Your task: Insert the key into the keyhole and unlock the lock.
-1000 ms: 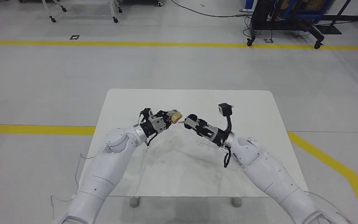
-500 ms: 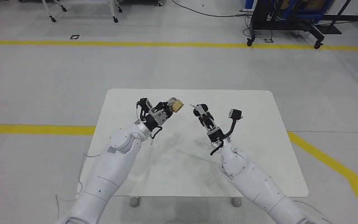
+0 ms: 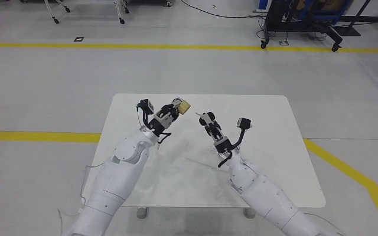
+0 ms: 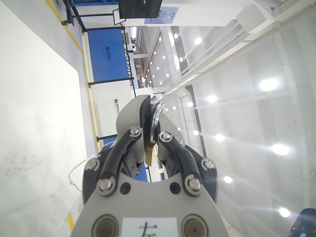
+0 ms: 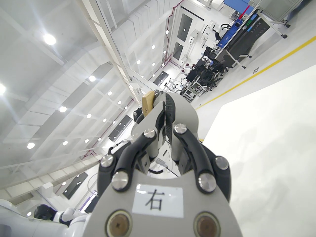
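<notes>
A brass padlock [image 3: 183, 105] is held above the far middle of the white table [image 3: 266, 118] by my left gripper [image 3: 176, 110], which is shut on it. In the left wrist view the shiny shackle [image 4: 157, 113] is pinched between the fingertips, and the brass body [image 4: 149, 153] shows between the finger links. Just right of the lock, my right gripper [image 3: 207, 121] is shut on the key [image 3: 202, 114], whose thin tip points toward the lock across a small gap. In the right wrist view the padlock [image 5: 147, 102] sits just past the shut right gripper [image 5: 163, 108], which hides most of the key.
Both arms hang over the bare white table, whose far edge [image 3: 201, 95] lies a little beyond the grippers. Grey floor with a yellow line [image 3: 47, 136] surrounds it. A dark wheeled cart [image 3: 301, 23] stands far off at the back right.
Both grippers have moved toward the far side of the table and turned at the wrist. Lock and key were nearly touching a second ago; a small gap now separates them.
</notes>
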You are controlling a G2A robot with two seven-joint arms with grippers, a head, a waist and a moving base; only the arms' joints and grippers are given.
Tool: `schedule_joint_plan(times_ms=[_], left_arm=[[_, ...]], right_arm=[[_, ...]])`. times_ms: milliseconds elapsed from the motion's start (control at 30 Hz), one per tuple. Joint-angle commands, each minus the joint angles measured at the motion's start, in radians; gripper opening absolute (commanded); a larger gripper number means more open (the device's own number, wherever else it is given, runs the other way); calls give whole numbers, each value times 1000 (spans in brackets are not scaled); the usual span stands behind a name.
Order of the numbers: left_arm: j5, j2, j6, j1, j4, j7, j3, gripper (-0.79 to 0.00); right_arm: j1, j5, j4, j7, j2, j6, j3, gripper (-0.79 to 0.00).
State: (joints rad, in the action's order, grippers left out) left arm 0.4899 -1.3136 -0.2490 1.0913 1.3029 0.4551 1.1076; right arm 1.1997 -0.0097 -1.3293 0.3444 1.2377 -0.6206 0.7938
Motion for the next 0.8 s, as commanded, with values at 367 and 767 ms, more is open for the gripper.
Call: schedule_joint_plan(times_ms=[367,767], left_arm=[[-91,0,25,16,37,-31,6,-785],[-88,-3,28,9,23,1,15,-785]], right_arm=[[6,89,7,92,78,1,-56,-785],[22,44,11,72,101,-10,-13,-785]])
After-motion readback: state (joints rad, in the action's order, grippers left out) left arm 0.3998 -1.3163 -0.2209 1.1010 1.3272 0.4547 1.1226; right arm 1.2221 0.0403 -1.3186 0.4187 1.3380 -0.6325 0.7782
